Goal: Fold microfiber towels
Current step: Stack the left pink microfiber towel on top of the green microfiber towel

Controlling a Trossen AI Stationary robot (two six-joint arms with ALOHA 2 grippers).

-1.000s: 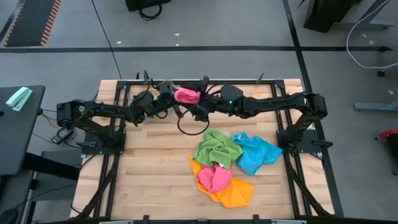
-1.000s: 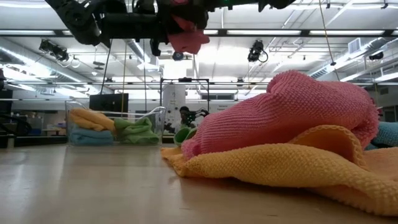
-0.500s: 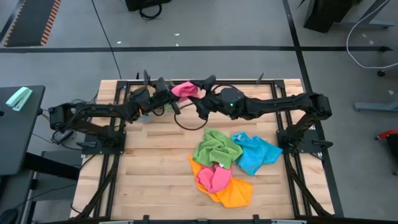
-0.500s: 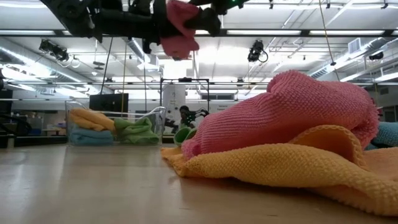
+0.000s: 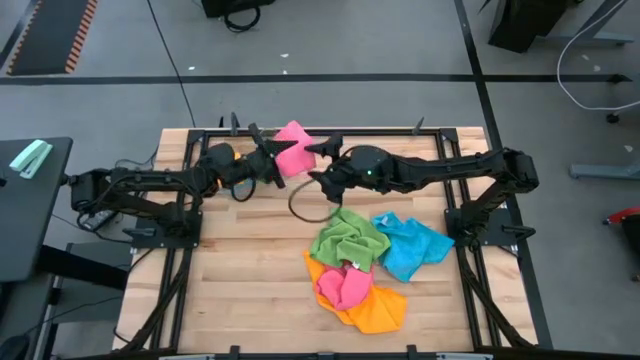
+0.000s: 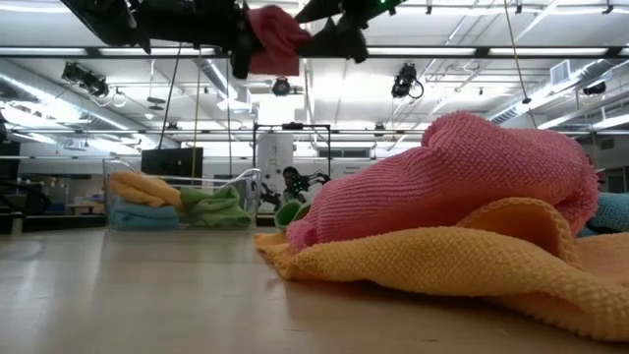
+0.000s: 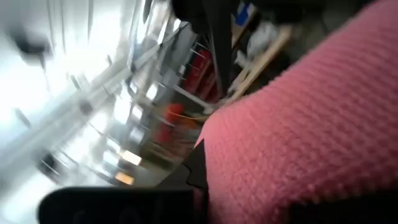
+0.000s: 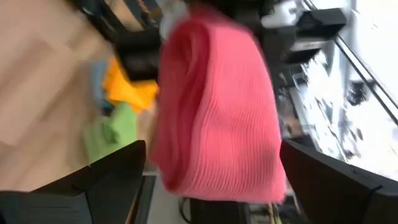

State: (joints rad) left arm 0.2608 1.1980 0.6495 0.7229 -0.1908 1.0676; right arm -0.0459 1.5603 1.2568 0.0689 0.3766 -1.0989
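A folded pink microfiber towel (image 5: 292, 147) hangs high over the table's far middle, with my left gripper (image 5: 272, 162) shut on it from the left. My right gripper (image 5: 320, 163) faces it from the right and is open. In the right wrist view its two fingers (image 8: 112, 177) stand either side of the pink towel (image 8: 214, 106); I cannot tell whether they touch it. Loose green (image 5: 348, 238), blue (image 5: 412, 247), pink (image 5: 343, 288) and orange (image 5: 378, 312) towels lie heaped on the table's right half. My left gripper pinches the pink towel's left end (image 7: 249, 162) between its two fingers, coming level from the table's left. The towel is a folded bundle of several layers. It is lifted clear, far above the table, and sticks out past the fingers toward my right gripper (image 6: 329, 34).
A clear bin (image 6: 182, 202) with folded yellow, blue and green towels stands beyond the table. In the low view the heap (image 6: 442, 226) fills the near right. The wooden table (image 5: 240, 270) is bare at the near left.
My left gripper has rolled about its own axis and risen a little. The pink towel, which hung below the fingers, now stands level with them and higher. My right gripper has tipped and shifted down and back from the towel, staying open.
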